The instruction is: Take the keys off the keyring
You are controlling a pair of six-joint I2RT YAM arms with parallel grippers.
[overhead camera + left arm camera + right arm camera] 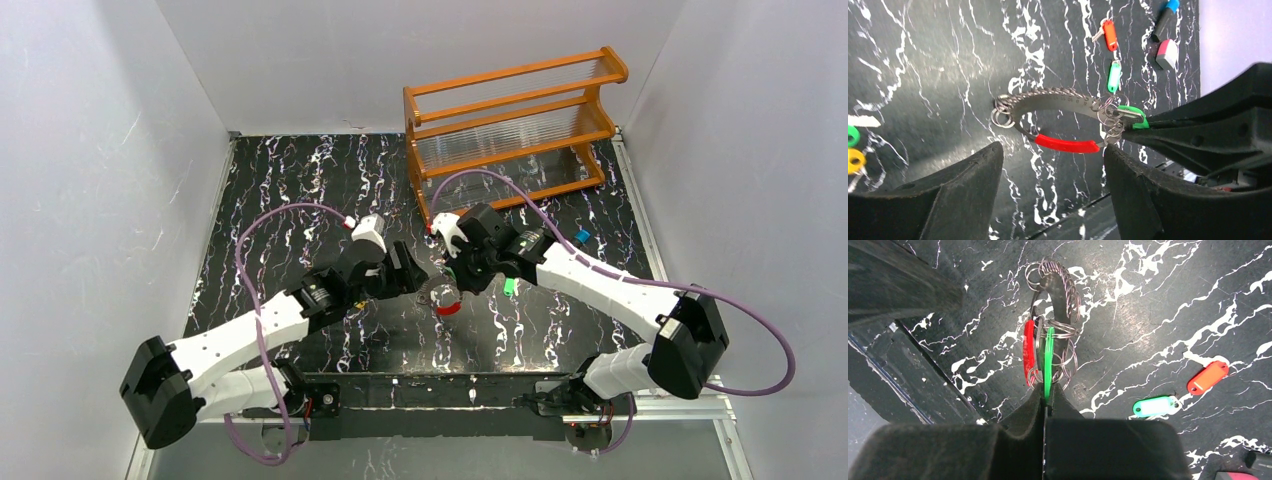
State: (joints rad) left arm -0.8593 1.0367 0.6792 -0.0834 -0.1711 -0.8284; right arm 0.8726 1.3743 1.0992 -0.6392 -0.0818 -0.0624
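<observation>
The left pincer (410, 270) stood released, fingers spread, facing the keyring (1053, 99) head-on near the middle of the worktop (300, 180), toward its near edge. The ring was tilted, its broad face turned upward and its span running across that pincer's gap, the red segment (1066, 144) lowest. Whether it touched the worktop could not be told. At the ring's right end the right pincer (1046, 392) was clenched on a green key (1049, 352) hanging among small split rings (1068, 357). With the right arm anchoring the ring, the free left arm looked the better placed to draw a key off. Toward the right edge, a red key (1208, 377) and a pale green key (1155, 406) lay loose.
</observation>
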